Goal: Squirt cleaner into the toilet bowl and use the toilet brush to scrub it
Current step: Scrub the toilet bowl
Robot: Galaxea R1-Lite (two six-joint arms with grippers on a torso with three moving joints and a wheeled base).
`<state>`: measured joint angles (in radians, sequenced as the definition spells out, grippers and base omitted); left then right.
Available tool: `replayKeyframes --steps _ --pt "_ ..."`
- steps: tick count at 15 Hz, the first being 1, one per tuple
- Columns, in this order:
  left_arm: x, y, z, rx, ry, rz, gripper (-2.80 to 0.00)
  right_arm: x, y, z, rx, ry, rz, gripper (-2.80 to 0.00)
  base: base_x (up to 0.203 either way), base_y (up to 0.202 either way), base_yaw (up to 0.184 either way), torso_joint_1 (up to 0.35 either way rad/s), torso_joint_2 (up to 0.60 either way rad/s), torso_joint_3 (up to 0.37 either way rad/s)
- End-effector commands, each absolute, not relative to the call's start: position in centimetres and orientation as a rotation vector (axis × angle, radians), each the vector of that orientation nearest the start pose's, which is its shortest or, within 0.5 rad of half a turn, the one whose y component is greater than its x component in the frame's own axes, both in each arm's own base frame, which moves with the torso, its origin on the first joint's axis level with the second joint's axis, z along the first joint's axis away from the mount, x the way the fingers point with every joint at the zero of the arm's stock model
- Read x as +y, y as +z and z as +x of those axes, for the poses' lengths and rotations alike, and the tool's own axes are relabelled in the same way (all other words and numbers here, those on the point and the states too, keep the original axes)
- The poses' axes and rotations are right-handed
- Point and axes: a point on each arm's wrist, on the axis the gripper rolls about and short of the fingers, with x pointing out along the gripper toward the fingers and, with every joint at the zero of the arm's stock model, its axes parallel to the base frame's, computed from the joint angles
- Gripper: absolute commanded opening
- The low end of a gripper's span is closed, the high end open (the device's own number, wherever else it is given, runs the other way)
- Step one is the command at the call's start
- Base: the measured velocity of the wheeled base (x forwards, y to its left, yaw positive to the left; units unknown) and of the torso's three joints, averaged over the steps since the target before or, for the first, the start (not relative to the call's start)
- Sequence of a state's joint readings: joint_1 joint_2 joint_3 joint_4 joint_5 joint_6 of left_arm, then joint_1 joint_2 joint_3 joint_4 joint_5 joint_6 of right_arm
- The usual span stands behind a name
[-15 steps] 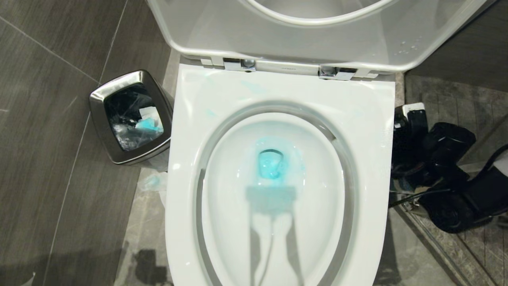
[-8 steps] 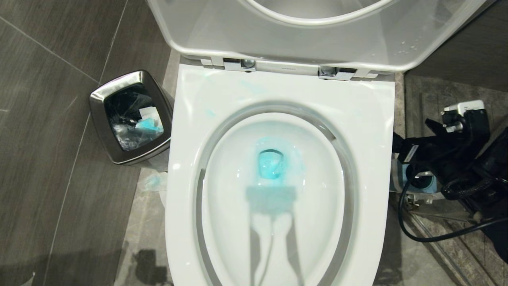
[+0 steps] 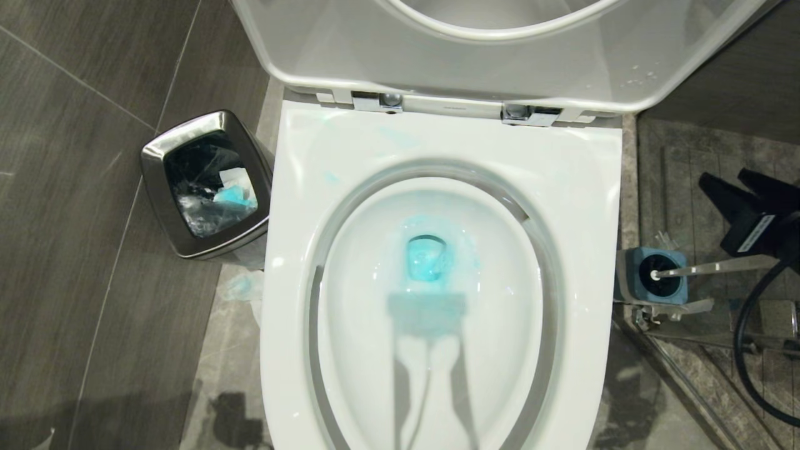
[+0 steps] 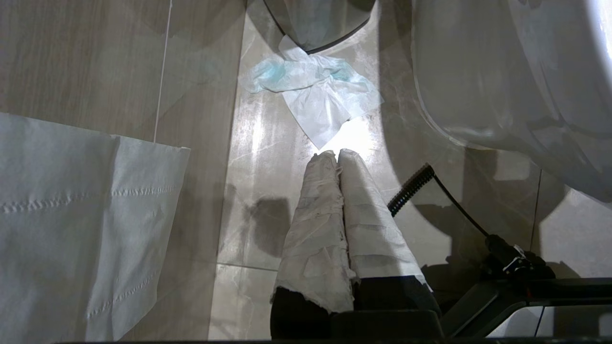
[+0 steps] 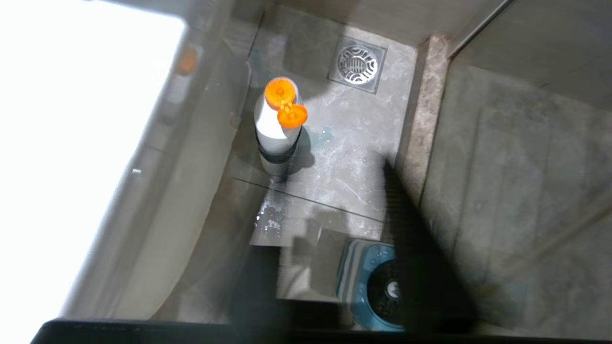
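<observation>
Looking past my right gripper (image 3: 734,181) at the head view's right edge, I see two black fingers (image 3: 719,190) spread in a V with nothing between them; its body is cut off by the frame. In the right wrist view those fingers are dark blurs, so the toilet brush (image 3: 706,270) is half hidden there. The brush stands in its blue-topped holder (image 3: 653,284) on the floor just beside the toilet bowl (image 3: 431,294), handle leaning toward my gripper, untouched. Turquoise cleaner (image 3: 428,259) tints the bowl's water. The steel bin (image 3: 206,184) holds crumpled tissue. A white bottle (image 5: 277,126) with an orange flip cap stands open. My left gripper (image 4: 337,155) hangs closed, empty.
</observation>
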<state>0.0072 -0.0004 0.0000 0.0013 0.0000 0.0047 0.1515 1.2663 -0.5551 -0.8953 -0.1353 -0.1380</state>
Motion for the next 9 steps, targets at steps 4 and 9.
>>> replayKeyframes --steps 4,9 --pt "0.0 7.5 -2.3 0.003 0.008 0.005 -2.80 1.5 29.2 13.0 -0.200 -0.059 -0.110 -2.80 0.000 0.000 0.000 0.000 0.00 0.000" --pt "0.0 7.5 -2.3 0.003 0.008 0.005 -2.80 0.7 30.1 8.6 -0.106 -0.106 -0.146 -2.80 0.000 0.000 0.000 0.000 0.00 0.000"
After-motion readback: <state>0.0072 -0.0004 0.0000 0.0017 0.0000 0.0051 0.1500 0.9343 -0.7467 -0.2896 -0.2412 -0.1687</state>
